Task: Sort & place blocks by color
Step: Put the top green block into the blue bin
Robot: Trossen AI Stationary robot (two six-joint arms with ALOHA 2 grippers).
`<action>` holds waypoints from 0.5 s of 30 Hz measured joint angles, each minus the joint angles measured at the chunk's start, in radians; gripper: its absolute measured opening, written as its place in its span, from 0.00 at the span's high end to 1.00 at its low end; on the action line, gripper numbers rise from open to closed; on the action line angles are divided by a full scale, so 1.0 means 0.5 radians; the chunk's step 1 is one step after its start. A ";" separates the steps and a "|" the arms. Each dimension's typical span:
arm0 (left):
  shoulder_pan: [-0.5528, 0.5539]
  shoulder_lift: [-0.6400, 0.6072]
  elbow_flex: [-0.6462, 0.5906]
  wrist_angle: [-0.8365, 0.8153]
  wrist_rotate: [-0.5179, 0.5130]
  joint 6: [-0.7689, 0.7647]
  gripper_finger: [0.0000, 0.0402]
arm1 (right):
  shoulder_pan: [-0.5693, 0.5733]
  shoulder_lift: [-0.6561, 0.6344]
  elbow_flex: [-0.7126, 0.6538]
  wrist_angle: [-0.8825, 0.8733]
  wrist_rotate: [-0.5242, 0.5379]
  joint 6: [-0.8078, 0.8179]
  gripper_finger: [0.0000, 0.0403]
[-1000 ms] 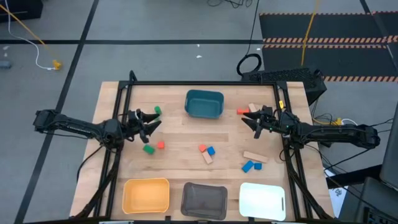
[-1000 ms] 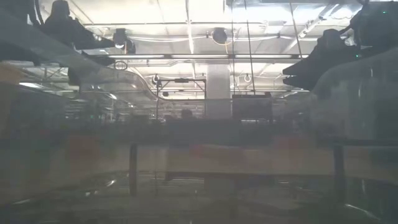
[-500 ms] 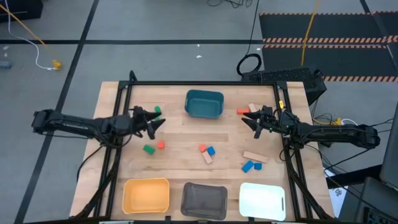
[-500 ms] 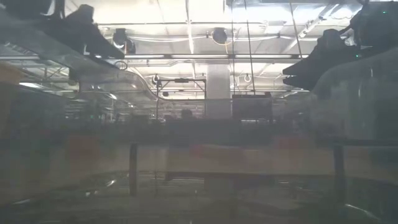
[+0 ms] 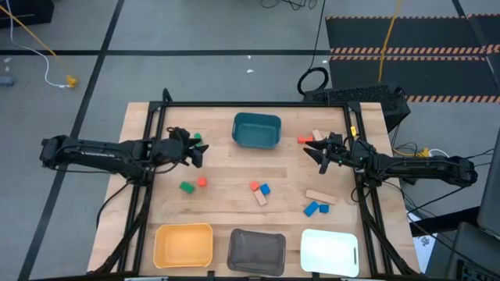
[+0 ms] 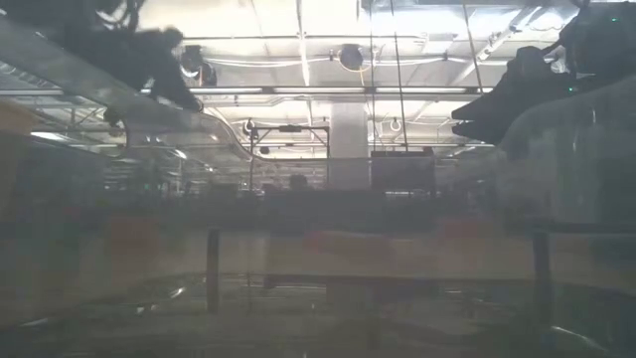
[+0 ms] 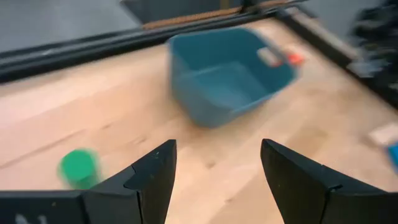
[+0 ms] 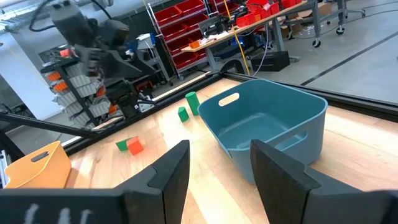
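— Wooden table (image 5: 234,204), blocks scattered; our left gripper (image 5: 197,154) hovers spread and empty, green block (image 5: 198,136) just beyond it.
— Right gripper (image 5: 322,153) waits apart, also spread; we're nearer on the left.

Three blocks lay together at the table's (image 5: 226,168) middle, while the teal tray (image 5: 256,130) blocked its far edge between both grippers.
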 joint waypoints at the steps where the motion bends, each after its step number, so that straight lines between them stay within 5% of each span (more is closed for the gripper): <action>1: 0.030 0.021 0.000 -0.040 -0.009 -0.044 0.42 | 0.000 0.000 0.001 0.000 0.000 0.001 0.60; 15: 0.387 0.276 0.000 -0.187 -0.099 -0.129 0.42 | 0.000 -0.001 0.000 0.001 0.000 0.001 0.60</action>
